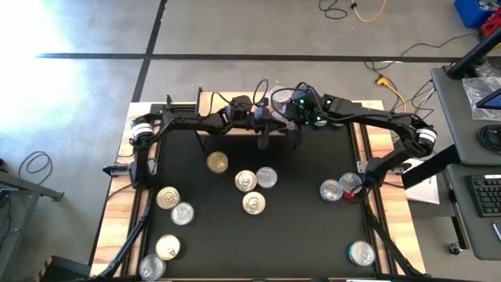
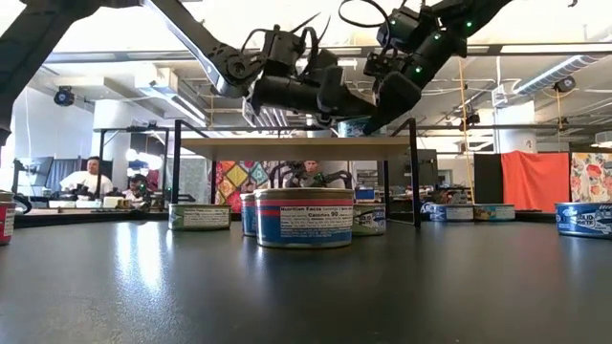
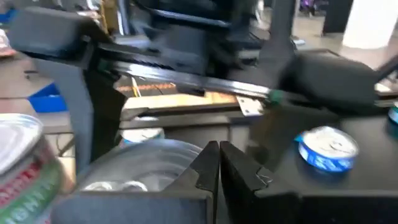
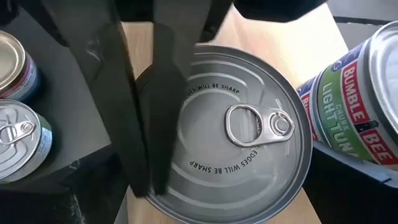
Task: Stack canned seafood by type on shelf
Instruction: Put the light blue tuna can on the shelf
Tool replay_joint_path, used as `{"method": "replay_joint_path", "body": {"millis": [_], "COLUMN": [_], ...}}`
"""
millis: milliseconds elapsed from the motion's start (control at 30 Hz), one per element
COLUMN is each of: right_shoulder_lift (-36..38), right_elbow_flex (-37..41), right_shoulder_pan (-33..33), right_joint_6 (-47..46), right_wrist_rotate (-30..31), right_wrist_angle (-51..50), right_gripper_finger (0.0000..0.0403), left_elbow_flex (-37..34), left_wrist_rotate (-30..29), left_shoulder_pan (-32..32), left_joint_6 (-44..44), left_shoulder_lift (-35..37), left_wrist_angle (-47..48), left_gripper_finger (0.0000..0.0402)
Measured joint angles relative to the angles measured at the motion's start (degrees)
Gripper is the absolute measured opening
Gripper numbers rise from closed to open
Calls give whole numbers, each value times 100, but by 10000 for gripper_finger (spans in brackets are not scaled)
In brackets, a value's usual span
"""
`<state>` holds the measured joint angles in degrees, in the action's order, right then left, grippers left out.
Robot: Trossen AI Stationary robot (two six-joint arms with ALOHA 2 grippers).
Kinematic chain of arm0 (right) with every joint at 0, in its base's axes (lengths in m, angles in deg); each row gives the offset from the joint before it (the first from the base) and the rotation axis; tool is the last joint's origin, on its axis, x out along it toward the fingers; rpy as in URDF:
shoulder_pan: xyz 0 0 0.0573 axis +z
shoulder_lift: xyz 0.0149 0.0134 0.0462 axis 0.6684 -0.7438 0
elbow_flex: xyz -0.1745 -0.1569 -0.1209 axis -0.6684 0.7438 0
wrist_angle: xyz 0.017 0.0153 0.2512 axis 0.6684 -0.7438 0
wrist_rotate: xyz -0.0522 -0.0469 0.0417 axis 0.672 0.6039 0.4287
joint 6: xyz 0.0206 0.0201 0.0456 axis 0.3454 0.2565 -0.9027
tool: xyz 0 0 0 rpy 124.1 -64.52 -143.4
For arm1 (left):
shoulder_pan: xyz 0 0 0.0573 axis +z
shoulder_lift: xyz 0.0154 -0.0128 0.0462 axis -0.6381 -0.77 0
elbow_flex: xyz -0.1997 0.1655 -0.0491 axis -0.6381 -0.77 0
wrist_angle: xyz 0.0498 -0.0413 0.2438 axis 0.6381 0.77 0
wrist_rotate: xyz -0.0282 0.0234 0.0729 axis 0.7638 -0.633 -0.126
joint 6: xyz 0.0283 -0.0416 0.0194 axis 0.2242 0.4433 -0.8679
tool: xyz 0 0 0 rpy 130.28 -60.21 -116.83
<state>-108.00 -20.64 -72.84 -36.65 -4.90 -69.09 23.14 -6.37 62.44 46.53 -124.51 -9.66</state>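
My left gripper (image 3: 217, 163) is closed and empty, poised over the shelf (image 2: 296, 145). Loose tins (image 1: 254, 203) are scattered on the black table (image 1: 297, 235) in front of it. My right gripper (image 1: 291, 107) has its fingers close together over a silver-lidded tin (image 4: 239, 130) on the shelf, beside a tilted Bumble Bee tin (image 4: 357, 106).

A robotics lab in an open industrial hall: a black worktop (image 1: 258, 235) on a concrete floor (image 1: 235, 31) crossed by loose cables (image 1: 356, 9), exposed ceiling ducts (image 2: 574, 67), desks with a keyboard (image 1: 487, 196), and people seated (image 2: 91, 177) at workstations behind.
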Motion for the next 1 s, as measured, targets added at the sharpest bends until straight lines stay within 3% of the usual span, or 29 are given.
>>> {"method": "replay_joint_path", "body": {"millis": [333,633,800,1000], "right_shoulder_lift": [-25,-28,-34,-34], "right_elbow_flex": [-9,-4,-2,-2], "right_shoulder_pan": [27,41,43,78], "right_joint_6": [-45,-92,-85,-94], "right_wrist_rotate": [-35,-97,-123,-70], "right_wrist_angle": [-89,-136,-152,-146], "right_gripper_finger": [400,400,400,400], "left_elbow_flex": [248,1519,1887,1784], "left_wrist_rotate": [-887,-968,-998,-984], "left_shoulder_pan": [2,2,-28,-35], "left_joint_6": [13,-419,-481,-488], "left_shoulder_lift": [0,12,10,-51], "left_wrist_angle": [859,3271,3379,3386], "left_gripper_finger": [0,0,0,0]}}
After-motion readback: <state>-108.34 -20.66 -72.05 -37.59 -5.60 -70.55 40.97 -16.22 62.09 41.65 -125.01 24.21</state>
